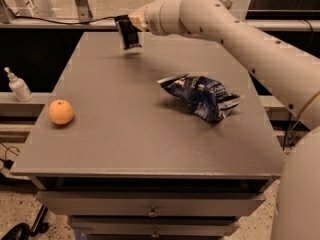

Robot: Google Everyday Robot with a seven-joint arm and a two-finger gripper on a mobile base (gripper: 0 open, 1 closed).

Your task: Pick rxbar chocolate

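Holding the bar clear of the tabletop

Hanging from the claw (126, 25), the rxbar chocolate (130, 38) sits in the air above the far left part of the tabletop (125, 139), with a faint shadow on the grey surface just below it. The claw appears clenched on the bar's upper end, since nothing else supports the bar. The robot's single arm reaches in from the right, so the wrist lies to the right of the bar and the bar extends down and slightly rightward from the grip.

The bar's long axis runs close to vertical, tilted a little, with its top toward the claw and its free lower end pointing at the tabletop. A pale band of print shows near that lower end. Its broad black face is turned roughly toward the camera.

The pick looks essentially made. What remains is probably to keep the grip firm and carry the bar higher. Because the hold is at one end, the bar could swing or slip.

The orange (61, 112) sits near the left edge, the dark-blue chip bag (200, 95) lies right of centre, and both are well apart from the bar.
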